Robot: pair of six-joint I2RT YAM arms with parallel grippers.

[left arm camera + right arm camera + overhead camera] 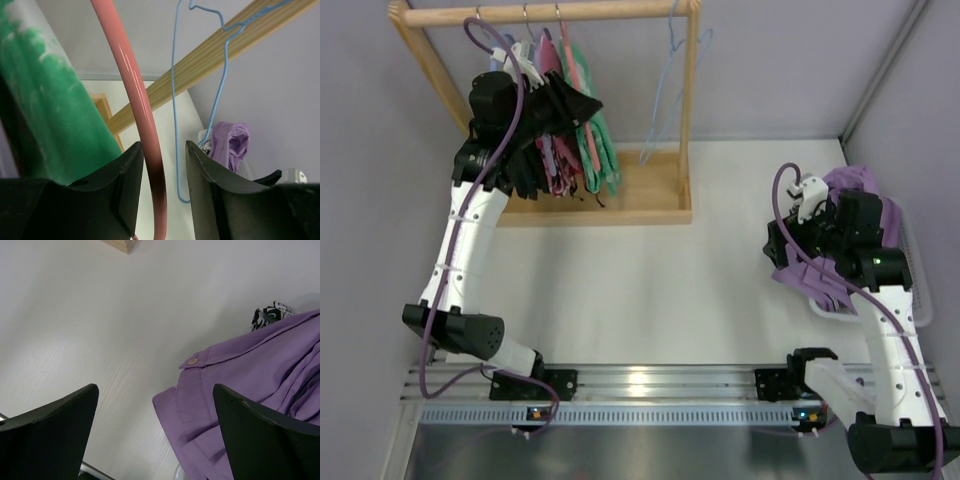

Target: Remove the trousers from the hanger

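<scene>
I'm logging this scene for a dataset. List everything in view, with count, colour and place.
rack: one, light wood, far left of the table
trousers: one, green with whitish blotches, hanging on the rack
hanger: one, salmon pink, beside the trousers
wire hanger: one, light blue, right end of the rail
other garments: several, dark and pink, bunched on the rack
purple cloth: one, heaped at the table's right edge
basket: one, white, under the purple cloth
table: one, white
left hand: one, black, partly closed at the hanger
right hand: one, black, open over the cloth's edge
</scene>
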